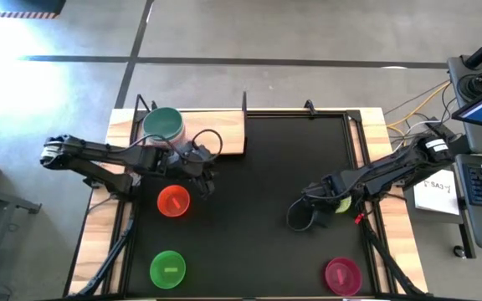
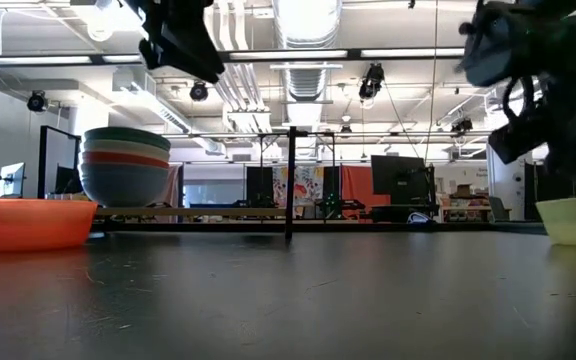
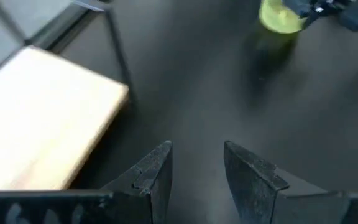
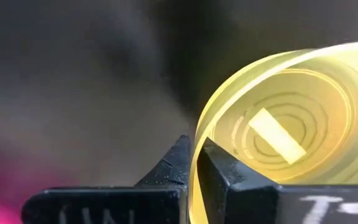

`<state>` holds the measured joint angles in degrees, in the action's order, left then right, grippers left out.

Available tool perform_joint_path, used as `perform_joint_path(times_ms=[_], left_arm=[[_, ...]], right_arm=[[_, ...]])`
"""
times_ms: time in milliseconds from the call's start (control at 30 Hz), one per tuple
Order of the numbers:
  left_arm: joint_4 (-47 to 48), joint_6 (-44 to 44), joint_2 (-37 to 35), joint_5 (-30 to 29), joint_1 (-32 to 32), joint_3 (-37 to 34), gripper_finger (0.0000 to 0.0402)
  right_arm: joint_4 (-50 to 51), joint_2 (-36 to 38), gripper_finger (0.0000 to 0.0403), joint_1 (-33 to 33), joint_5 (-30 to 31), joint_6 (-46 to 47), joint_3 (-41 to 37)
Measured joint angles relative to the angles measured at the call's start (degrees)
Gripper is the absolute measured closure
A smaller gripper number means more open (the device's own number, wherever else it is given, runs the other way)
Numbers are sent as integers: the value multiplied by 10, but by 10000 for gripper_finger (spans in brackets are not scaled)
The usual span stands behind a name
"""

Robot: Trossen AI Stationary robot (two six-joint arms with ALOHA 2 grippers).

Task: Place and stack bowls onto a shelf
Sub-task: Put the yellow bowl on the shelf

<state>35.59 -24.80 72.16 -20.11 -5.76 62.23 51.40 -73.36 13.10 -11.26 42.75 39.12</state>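
Now the right end effector pinches the rim of the yellow-green bowl on the black mat; the left end effector hangs open near the shelf.

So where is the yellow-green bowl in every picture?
High view: the yellow-green bowl is at the mat's right side, in the right gripper.
Low view: at the far right edge, on the table.
Left wrist view: far off, near the top, by the other arm.
Right wrist view: fills the right half, its rim pinched between the fingers.
Shared landmark: the wooden shelf, seen also in the low and left wrist views.
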Motion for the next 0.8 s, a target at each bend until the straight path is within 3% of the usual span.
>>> perform_joint_path(times_ms=[100, 200, 367, 467, 633, 800], left_arm=[[-76, 42, 0, 53, -7, -30, 276], [-211, 113, 0, 110, -18, -70, 276], [-437, 251, 0, 208, -43, -153, 276], [-546, 312, 0, 232, -56, -205, 276], [-674, 326, 0, 239, -65, -263, 276], [-706, 296, 0, 279, -67, -272, 276]], right_arm=[[-31, 2, 393, 0, -80, -64, 26], [-96, 2, 394, 3, -157, -146, 52], [-303, 1, 395, 3, -290, -229, 64], [-420, 1, 395, 3, -359, -244, 64], [-526, 1, 395, 3, -389, -306, 65], [-539, -4, 395, -1, -387, -399, 68]])
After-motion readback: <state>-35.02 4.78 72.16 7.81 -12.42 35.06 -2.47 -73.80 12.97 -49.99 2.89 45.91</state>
